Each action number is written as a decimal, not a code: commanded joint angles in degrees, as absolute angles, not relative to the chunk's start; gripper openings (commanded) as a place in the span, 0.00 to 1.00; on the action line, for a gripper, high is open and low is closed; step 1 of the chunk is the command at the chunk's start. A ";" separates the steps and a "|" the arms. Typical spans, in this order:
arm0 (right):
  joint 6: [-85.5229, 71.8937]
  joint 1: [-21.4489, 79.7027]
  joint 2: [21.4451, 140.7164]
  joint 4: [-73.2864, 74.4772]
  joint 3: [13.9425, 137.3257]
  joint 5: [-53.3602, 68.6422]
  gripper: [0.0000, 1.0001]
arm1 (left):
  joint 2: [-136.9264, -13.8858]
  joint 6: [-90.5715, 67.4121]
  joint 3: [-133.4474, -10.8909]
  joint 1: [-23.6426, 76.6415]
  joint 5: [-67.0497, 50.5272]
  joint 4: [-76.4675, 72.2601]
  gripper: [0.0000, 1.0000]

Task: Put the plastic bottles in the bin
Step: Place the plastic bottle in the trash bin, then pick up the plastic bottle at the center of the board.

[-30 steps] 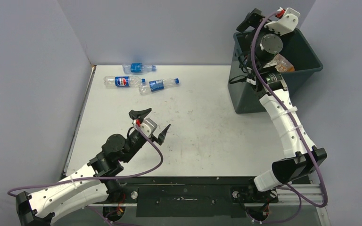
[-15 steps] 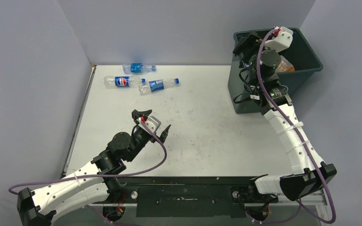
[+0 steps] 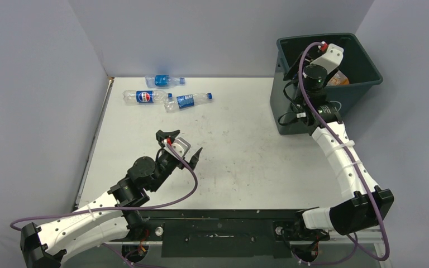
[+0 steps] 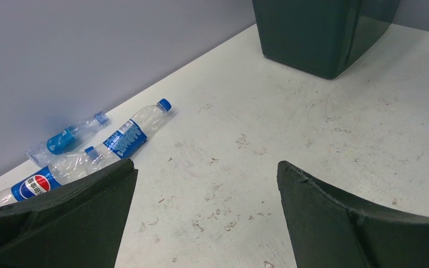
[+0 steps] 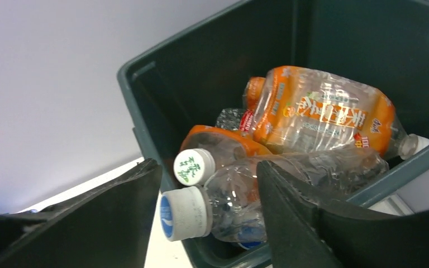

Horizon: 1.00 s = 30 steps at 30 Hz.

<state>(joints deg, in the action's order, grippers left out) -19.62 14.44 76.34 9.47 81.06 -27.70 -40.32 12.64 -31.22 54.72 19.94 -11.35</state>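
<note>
Three clear plastic bottles with blue labels (image 3: 187,101) (image 3: 145,96) (image 3: 165,81) lie at the far left of the table, one of them with a round red-white-blue logo (image 4: 39,181). The dark bin (image 3: 363,84) stands at the far right and holds several orange and clear bottles (image 5: 318,114). My right gripper (image 3: 291,66) hovers at the bin's left rim, jaws partly apart (image 5: 208,164) and holding nothing. A clear bottle with a white cap (image 5: 185,213) lies on the pile behind them. My left gripper (image 3: 183,143) hangs wide open and empty over mid-table (image 4: 206,164).
Grey walls close off the back and left of the table. The bin's dark wall (image 4: 313,33) rises at the far right of the left wrist view. A metal rail (image 3: 218,226) with both arm bases runs along the near edge.
The right wrist has dropped from high above the bin to its left rim, and its jaws have narrowed. The left arm barely moved, then held still.
</note>
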 commanded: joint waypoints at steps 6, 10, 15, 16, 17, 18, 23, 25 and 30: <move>-17.17 11.43 78.39 6.17 78.51 -32.14 0.51 | -39.14 12.07 -33.84 55.46 20.26 -12.10 0.96; -20.98 7.14 80.54 6.56 79.70 -29.84 0.48 | -39.09 12.13 -33.83 55.72 20.29 -12.04 0.96; -24.23 4.07 84.79 9.42 85.73 -28.73 0.65 | -39.22 12.04 -33.93 55.81 20.32 -11.80 0.96; -24.58 4.04 84.56 9.43 86.55 -28.18 0.69 | -39.30 12.04 -33.99 55.89 20.40 -11.78 0.96; -25.18 4.13 83.74 8.72 86.92 -27.47 0.73 | -39.32 12.04 -34.01 55.90 20.46 -11.78 0.96; -25.77 4.43 82.45 7.77 87.00 -26.57 0.76 | -39.41 12.04 -34.00 55.90 20.60 -11.78 0.96; -26.04 12.21 75.26 2.83 86.82 -23.11 0.82 | -40.20 11.97 -34.14 55.83 22.06 -11.94 0.96; -26.37 16.23 72.46 -0.99 83.52 -15.18 0.85 | -40.55 11.67 -34.19 55.72 24.08 -12.10 0.96; -29.36 25.98 69.10 -9.15 69.76 -0.60 0.87 | -43.69 8.98 -35.94 55.40 33.69 -11.00 0.96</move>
